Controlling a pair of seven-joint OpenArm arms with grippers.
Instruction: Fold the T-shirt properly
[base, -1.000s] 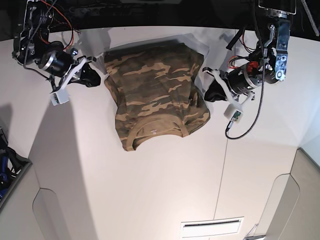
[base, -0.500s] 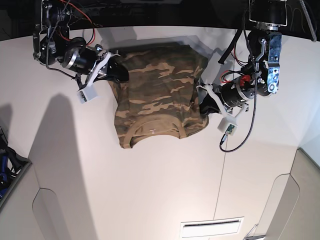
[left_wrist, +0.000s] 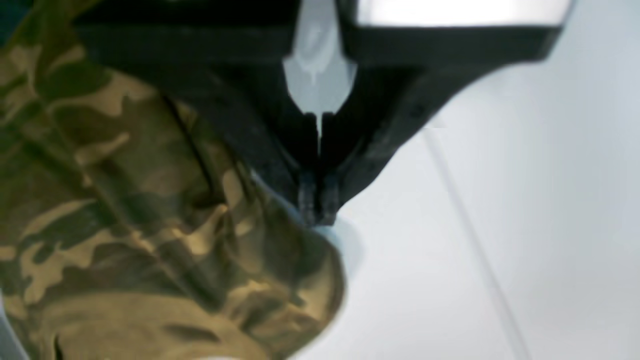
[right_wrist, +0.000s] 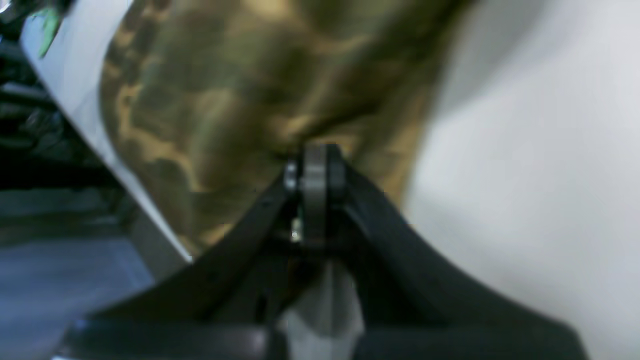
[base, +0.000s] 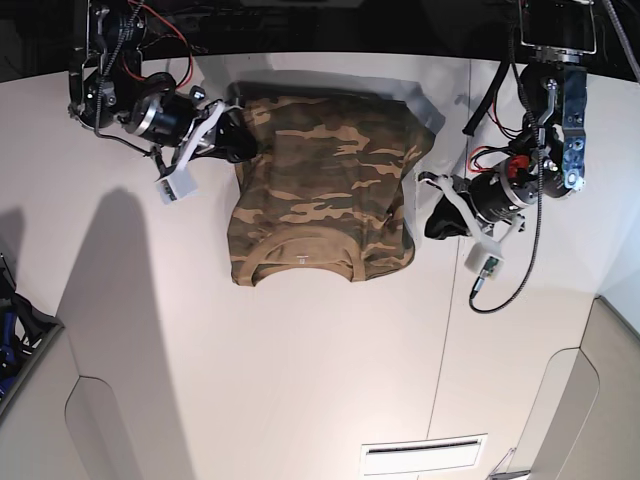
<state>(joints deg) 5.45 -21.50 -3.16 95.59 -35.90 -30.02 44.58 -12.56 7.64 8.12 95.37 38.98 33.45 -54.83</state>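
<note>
From the base view I have the T-shirt (base: 325, 185) lying folded on the white table (base: 300, 380), up near the far edge, with its tan collar (base: 300, 255) facing toward the camera. The camouflage cloth forms a rough rectangle, and its near corners bulge out slightly on both sides.

My right gripper (base: 235, 140) is at the shirt's upper corner on the base view's left. In the right wrist view its fingertips (right_wrist: 315, 170) are pressed together, and the tip sits right against the camouflage fabric (right_wrist: 240, 90). The picture is blurred, so I cannot tell whether any cloth is caught between them or whether the closed tip merely rests on it. The shirt spreads away from the tip, up and to the left in that view, while bare table (right_wrist: 525, 150) lies to the right.

My left gripper (base: 440, 215) is just off the shirt's other side edge in the base view. In the left wrist view its fingers (left_wrist: 305, 195) are closed together with only a hairline slit between them, and I see nothing held. The tip is over bare table (left_wrist: 500, 225), just beside the rounded, bunched edge of the T-shirt (left_wrist: 150, 225), which fills the left half of that view. I cannot tell whether the tip touches the cloth.
</note>
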